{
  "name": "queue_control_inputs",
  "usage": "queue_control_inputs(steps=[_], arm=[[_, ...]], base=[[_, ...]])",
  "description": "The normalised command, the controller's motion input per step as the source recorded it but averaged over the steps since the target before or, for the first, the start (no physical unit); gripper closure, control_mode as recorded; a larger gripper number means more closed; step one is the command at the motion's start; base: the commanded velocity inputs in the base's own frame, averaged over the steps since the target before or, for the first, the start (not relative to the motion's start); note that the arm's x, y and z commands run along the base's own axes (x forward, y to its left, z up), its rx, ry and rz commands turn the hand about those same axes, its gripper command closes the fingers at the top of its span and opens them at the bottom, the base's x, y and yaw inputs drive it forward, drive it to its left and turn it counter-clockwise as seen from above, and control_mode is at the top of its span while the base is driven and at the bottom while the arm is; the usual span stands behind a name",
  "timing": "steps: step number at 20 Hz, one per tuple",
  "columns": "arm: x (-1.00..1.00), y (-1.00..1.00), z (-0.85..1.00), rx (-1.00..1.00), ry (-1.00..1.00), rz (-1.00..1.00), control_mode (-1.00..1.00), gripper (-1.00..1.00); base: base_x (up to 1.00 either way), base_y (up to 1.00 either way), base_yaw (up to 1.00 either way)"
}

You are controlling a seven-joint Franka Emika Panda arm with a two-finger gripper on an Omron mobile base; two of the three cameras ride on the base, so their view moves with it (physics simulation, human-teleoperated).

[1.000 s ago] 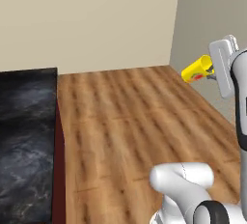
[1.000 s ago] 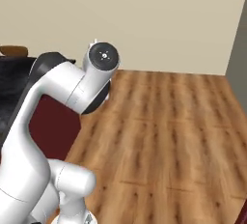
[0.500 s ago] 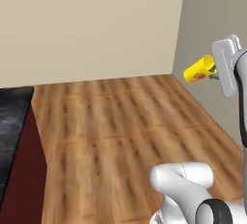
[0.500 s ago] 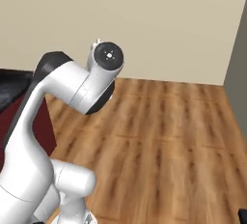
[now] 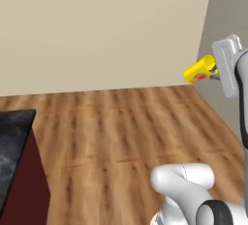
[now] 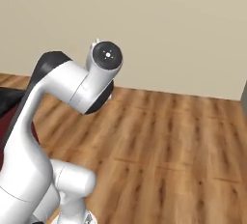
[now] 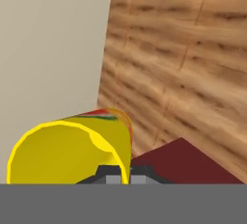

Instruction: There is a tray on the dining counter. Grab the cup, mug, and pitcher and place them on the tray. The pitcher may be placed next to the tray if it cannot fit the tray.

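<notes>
Base has driven or turned since the earlier frames: in the left base view the black marbled counter (image 5: 12, 156) on its dark red base has slid out to the lower left corner, and the plank floor (image 5: 121, 136) and beige wall (image 5: 97, 30) have shifted with it. Camera motion, not the things. The arm keeps the same pose at the right edge throughout.

Cup (image 5: 200, 69): yellow tumbler, held aloft at the upper right of the left base view, lying roughly on its side with a red-orange mark on the underside. Well above the floor, well apart from the counter.

Gripper (image 7: 124, 175): jaws closed tight, pinching the cup's thin wall at the rim. In the hand view, lower left, the open mouth of the cup (image 7: 67, 153) faces the camera with one edge of the rim caught between the dark fingertips (image 7: 108, 174).

Handling, as judged:
- Small, empty-looking, so likely light; little load on the grip.
- Rigid, glossy wall, probably slippery. A rim pinch gives little contact, so it may pivot or slip during travel.
- No handle; the rim or a squeeze across the body are the only holds.
- It must be turned upright before being set down.

Tray, mug and pitcher not located here.
</notes>
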Motion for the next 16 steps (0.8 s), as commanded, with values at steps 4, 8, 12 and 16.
queue_control_inputs(steps=[4,8,12,16], arm=[[0.0,0.0,0.0,0.0,0.0,0.0,1.0,1.0],[0.0,0.0,0.0,0.0,0.0,0.0,1.0,1.0],[0.0,0.0,0.0,0.0,0.0,0.0,1.0,1.0],[0.0,0.0,0.0,0.0,0.0,0.0,1.0,1.0]], base=[[1.0,-0.49,0.15],[1.0,-0.6,0.15],[1.0,-0.67,0.17],[1.0,-0.75,0.19]])
